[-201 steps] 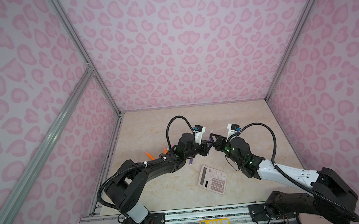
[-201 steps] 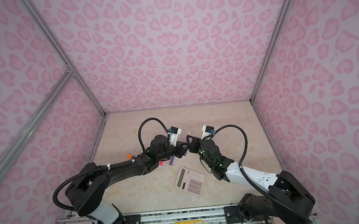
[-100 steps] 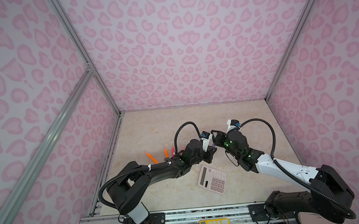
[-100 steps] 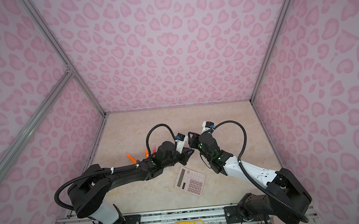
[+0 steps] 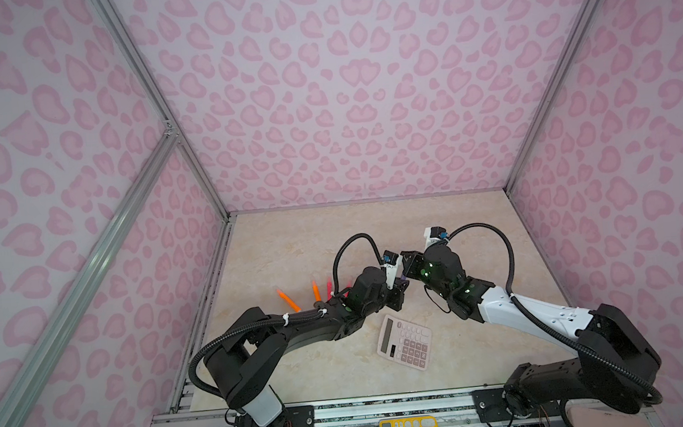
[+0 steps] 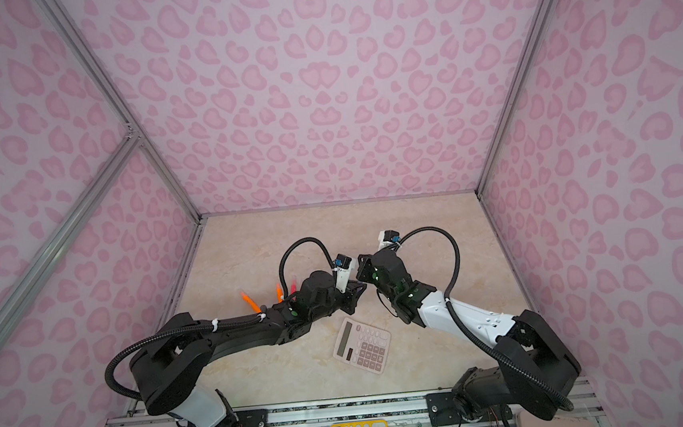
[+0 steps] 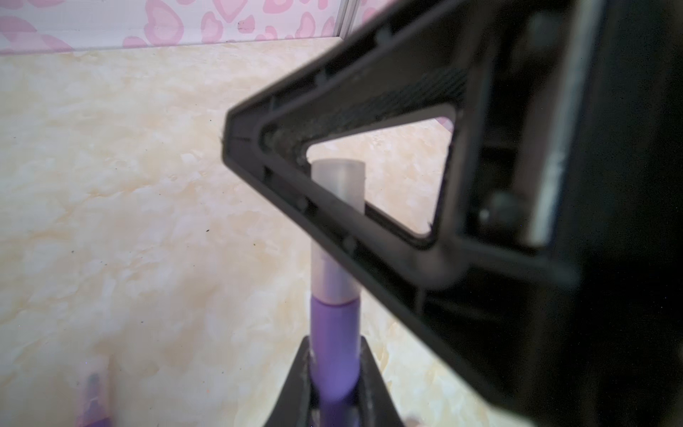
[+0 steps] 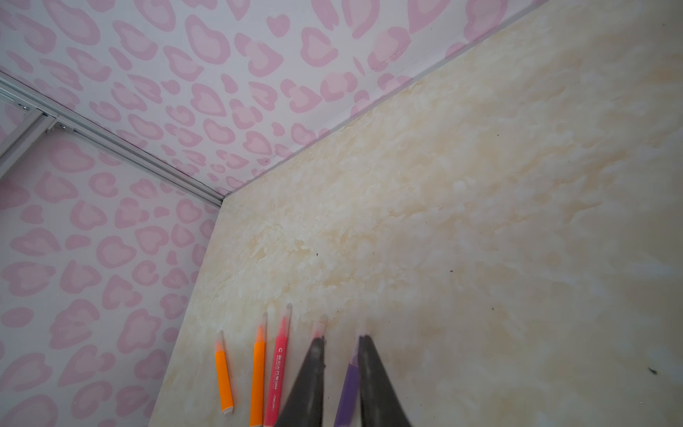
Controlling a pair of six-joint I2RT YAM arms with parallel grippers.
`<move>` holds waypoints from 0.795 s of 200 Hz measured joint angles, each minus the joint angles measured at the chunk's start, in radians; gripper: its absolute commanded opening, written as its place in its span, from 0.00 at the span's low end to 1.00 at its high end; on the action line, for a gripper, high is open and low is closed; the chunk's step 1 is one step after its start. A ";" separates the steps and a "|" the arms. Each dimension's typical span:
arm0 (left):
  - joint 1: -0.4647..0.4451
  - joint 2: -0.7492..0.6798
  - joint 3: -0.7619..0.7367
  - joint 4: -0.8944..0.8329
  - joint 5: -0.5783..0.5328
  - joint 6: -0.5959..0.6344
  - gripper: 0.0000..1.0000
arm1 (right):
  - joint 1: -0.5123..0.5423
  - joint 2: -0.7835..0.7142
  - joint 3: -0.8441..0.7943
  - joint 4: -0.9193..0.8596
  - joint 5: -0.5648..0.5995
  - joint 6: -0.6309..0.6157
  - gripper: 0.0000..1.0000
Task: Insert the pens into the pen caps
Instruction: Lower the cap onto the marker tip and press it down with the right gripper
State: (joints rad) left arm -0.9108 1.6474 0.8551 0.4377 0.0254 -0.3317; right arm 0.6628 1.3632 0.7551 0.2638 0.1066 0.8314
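The purple pen (image 7: 334, 321) sticks straight out of the left hand (image 7: 334, 369), which grips its barrel over mid-table. Its long axis points toward the right hand (image 8: 340, 338). The clear cap (image 7: 337, 181) sits over the pen's far end, and one of the right hand's fingers (image 7: 369, 240) crosses it at a slant. The right hand is closed, apparently on that cap, so seating it likely means a push along the barrel toward the left hand. The other pens (image 8: 278, 366) lie in a row toward the table's left edge. Since a second ago, the right hand has shut and the left arm has uncovered more of that row.
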 measured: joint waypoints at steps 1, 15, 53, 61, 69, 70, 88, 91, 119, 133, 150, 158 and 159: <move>0.000 0.000 0.000 -0.002 0.000 0.000 0.03 | 0.000 0.000 0.000 0.000 0.000 -0.001 0.05; 0.000 -0.002 0.000 -0.010 -0.005 0.000 0.03 | 0.000 0.002 0.000 0.000 -0.005 -0.003 0.00; 0.035 -0.004 0.001 -0.024 0.060 -0.011 0.03 | 0.007 0.002 -0.031 0.044 -0.003 0.000 0.00; 0.047 -0.006 0.002 -0.027 0.090 -0.014 0.03 | 0.011 0.002 -0.041 0.066 0.003 0.000 0.00; 0.058 -0.010 0.004 -0.037 0.120 -0.018 0.04 | 0.015 0.002 -0.050 0.088 0.008 0.001 0.00; 0.060 -0.010 0.005 -0.038 0.122 -0.019 0.03 | 0.016 0.002 -0.051 0.092 0.009 0.002 0.00; 0.080 -0.014 0.015 -0.055 0.178 -0.030 0.04 | 0.032 -0.002 -0.073 0.140 0.040 0.004 0.00; 0.083 -0.015 0.017 -0.056 0.185 -0.032 0.04 | 0.036 -0.004 -0.077 0.149 0.049 0.004 0.00; 0.105 -0.017 0.024 -0.077 0.245 -0.034 0.04 | 0.074 -0.005 -0.098 0.196 0.120 0.012 0.00; 0.111 -0.018 0.029 -0.090 0.256 -0.033 0.04 | 0.089 0.006 -0.099 0.215 0.150 0.016 0.00; 0.117 -0.019 0.037 -0.114 0.256 -0.026 0.04 | 0.105 0.021 -0.099 0.232 0.177 0.024 0.00; 0.117 -0.019 0.044 -0.131 0.254 -0.022 0.04 | 0.114 0.027 -0.099 0.239 0.195 0.029 0.00; 0.117 -0.019 0.045 -0.132 0.253 -0.022 0.04 | 0.114 0.027 -0.099 0.240 0.196 0.029 0.00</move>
State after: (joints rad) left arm -0.7937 1.6279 0.9001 0.3054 0.2787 -0.3534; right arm 0.7773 1.3903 0.6559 0.5034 0.3031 0.8608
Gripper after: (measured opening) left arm 0.177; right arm 0.129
